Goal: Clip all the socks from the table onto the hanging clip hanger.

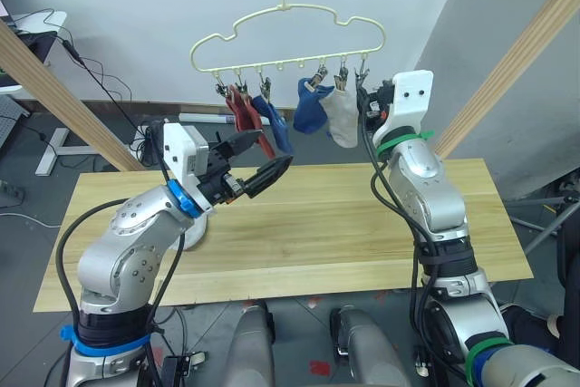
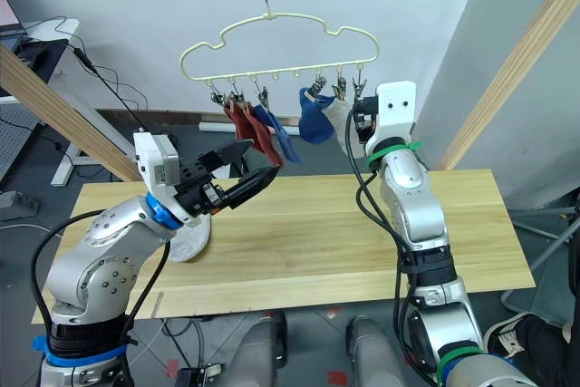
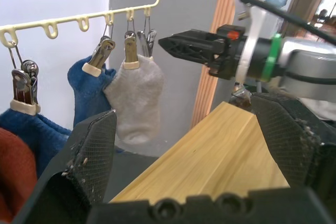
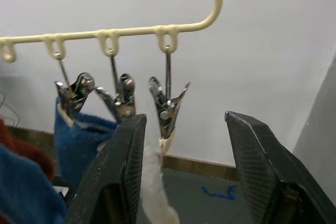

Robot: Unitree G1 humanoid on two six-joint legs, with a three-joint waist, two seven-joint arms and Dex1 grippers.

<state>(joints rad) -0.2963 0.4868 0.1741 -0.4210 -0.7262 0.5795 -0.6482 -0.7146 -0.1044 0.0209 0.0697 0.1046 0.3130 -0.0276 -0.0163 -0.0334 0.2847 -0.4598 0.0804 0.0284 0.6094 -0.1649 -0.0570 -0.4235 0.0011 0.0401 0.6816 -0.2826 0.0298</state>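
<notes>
The pale yellow clip hanger (image 1: 288,35) hangs above the table's (image 1: 344,224) far edge. Clipped to it, from the left, are rust red socks (image 1: 239,111), two blue socks (image 1: 275,122) (image 1: 312,108) and a light grey sock (image 1: 343,120). The clip (image 4: 167,109) at the hanger's right end holds nothing. Another light grey sock (image 2: 186,244) lies on the table's left part, half hidden under my left forearm. My left gripper (image 1: 275,149) is open and empty, raised just below the red and blue socks. My right gripper (image 4: 185,116) is open and empty, right at the empty end clip.
Thick wooden beams (image 1: 54,88) (image 1: 521,61) slant up on both sides of the table. A white desk with cables (image 1: 41,24) stands at the back left. A grey wall is close behind the hanger.
</notes>
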